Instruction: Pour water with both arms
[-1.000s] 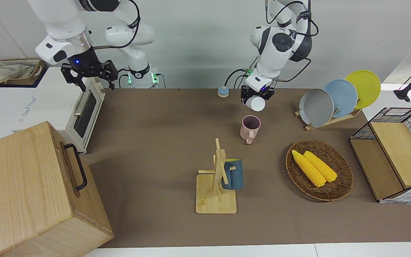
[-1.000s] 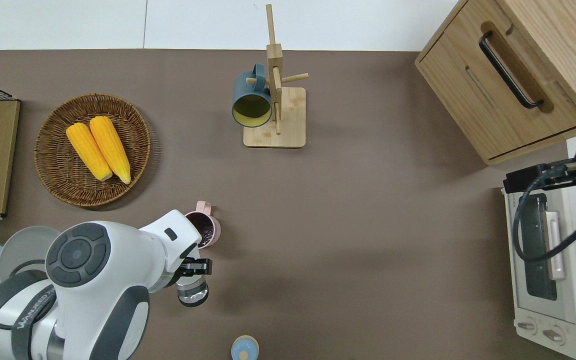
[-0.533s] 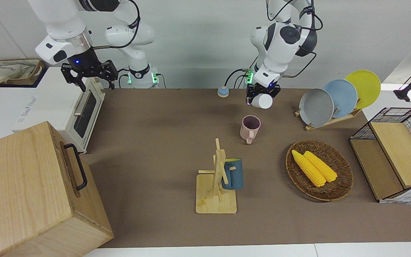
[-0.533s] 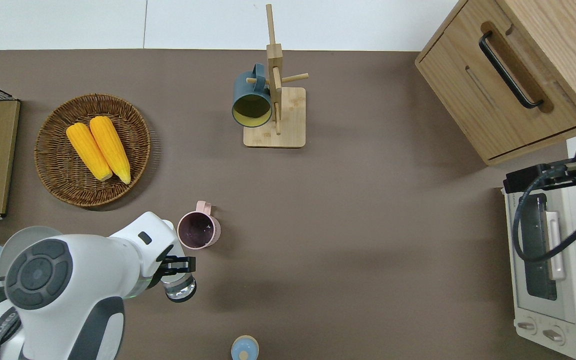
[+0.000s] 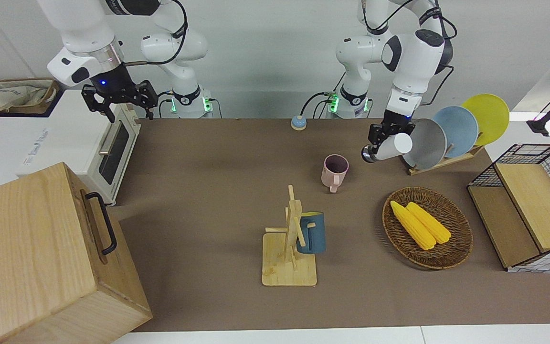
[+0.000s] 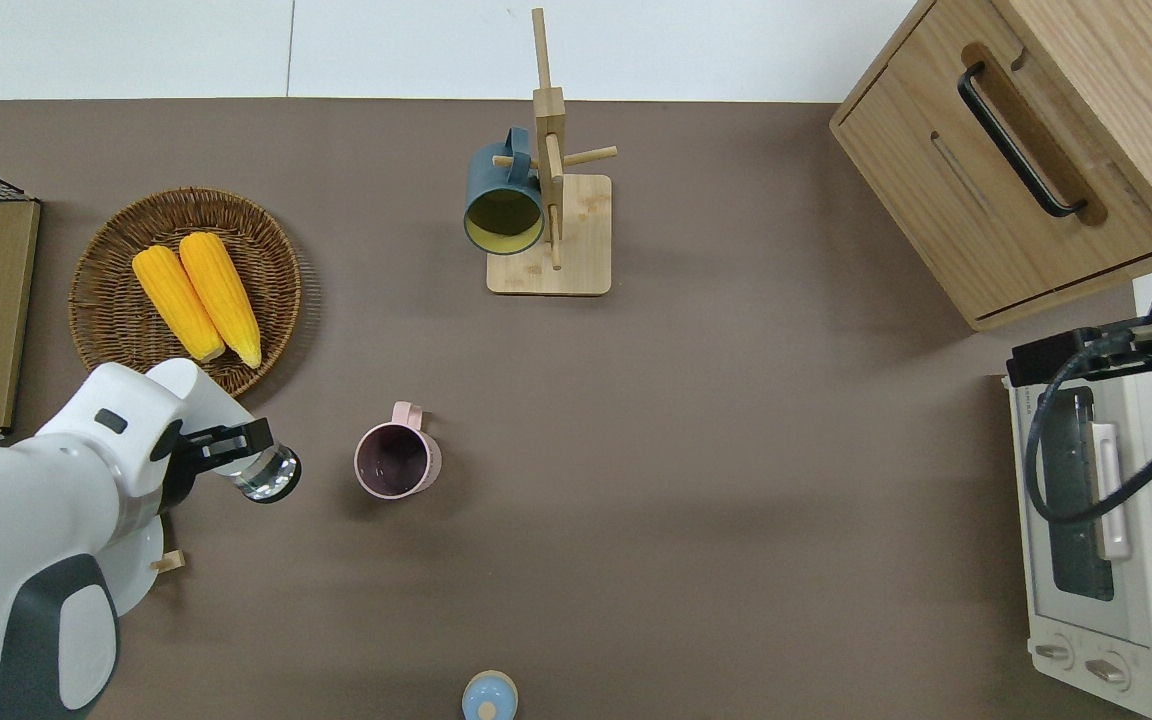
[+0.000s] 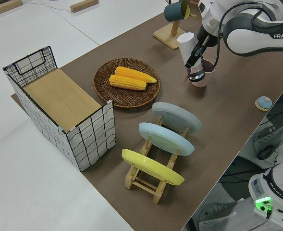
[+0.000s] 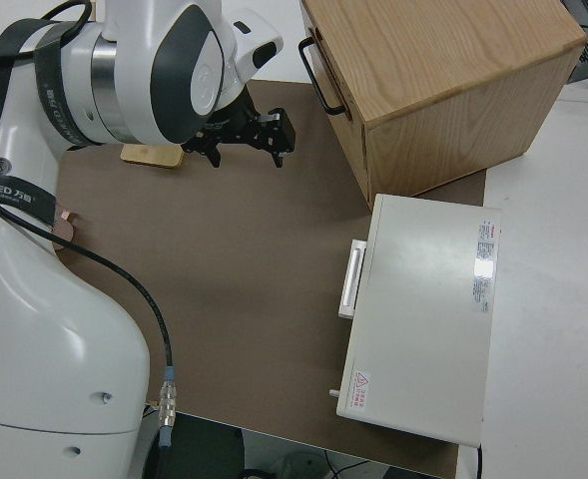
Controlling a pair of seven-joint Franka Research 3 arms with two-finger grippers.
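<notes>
Left gripper (image 5: 384,139) is clamped on a white bottle (image 5: 392,147), held tilted with its clear, dark-banded end angled down. In the overhead view the bottle (image 6: 261,470) hangs over bare table (image 6: 696,420) at centre-left of the frame, beside the mug (image 6: 396,462) and apart from it, toward the left arm's end. The mug stands upright, handle pointing away from the robots. A small blue cap (image 6: 489,697) sits at the bottom edge of the overhead frame, nearer to the robots than the mug.

Right arm is parked; its gripper (image 5: 118,98) shows fingers spread apart, holding nothing.

Other items: wicker basket (image 6: 116,340) with two corn cobs (image 6: 196,295), upper left of the overhead frame; wooden mug stand (image 6: 551,215) with a dark blue mug (image 6: 501,195) hung on a peg, top centre; plate rack (image 7: 153,159) with grey, blue and yellow plates; wire crate (image 7: 64,110); wooden cabinet (image 6: 1026,150); toaster oven (image 6: 1101,560).

Writing: "FRANK" legible on the left arm in the left side view. Oven's red warning sticker is too small to read.
</notes>
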